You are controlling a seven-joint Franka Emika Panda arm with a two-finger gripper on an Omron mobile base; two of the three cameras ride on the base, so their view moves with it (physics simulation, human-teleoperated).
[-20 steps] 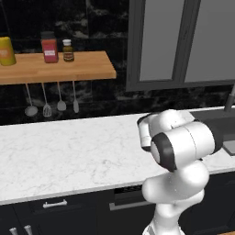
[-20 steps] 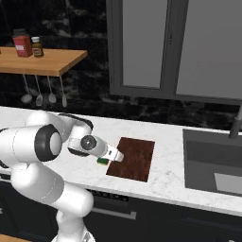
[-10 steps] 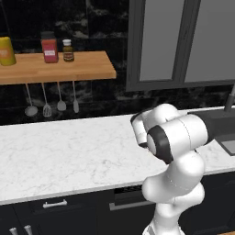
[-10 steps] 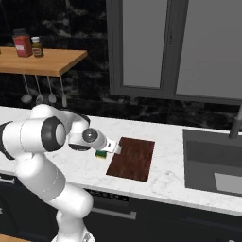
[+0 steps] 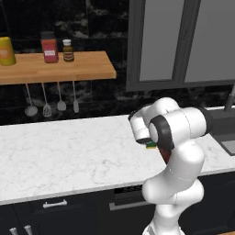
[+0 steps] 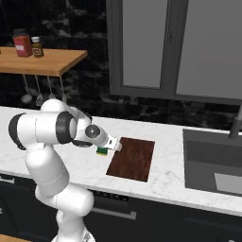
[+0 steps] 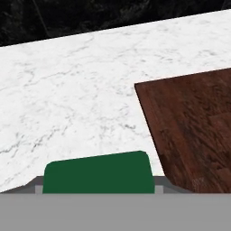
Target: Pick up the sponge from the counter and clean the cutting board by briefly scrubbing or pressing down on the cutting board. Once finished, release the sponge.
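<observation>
My gripper [image 6: 104, 149] is shut on the sponge [image 6: 101, 151], a small block with a dark green top over yellow. It holds the sponge just above the white marble counter [image 6: 165, 175], close to the left edge of the dark reddish-brown cutting board [image 6: 133, 159]. In the hand view the green sponge [image 7: 97, 173] sits low between my fingertips, and the cutting board [image 7: 194, 131] lies to its right on the counter [image 7: 67, 99]. From the left base view a sliver of the sponge [image 5: 150, 146] peeks out behind my arm, which hides most of the board.
A dark sink [image 6: 212, 163] with a faucet [image 6: 235, 125] is set into the counter right of the board. A wooden wall shelf [image 5: 55, 69] with jars hangs at the back left, with utensils [image 5: 46, 108] hanging under it. Bare marble [image 5: 69, 151] stretches to the left.
The gripper has risen slightly from the counter with the sponge in it, staying beside the board's left edge. My elbow has swung round and the upper arm stands more upright.
</observation>
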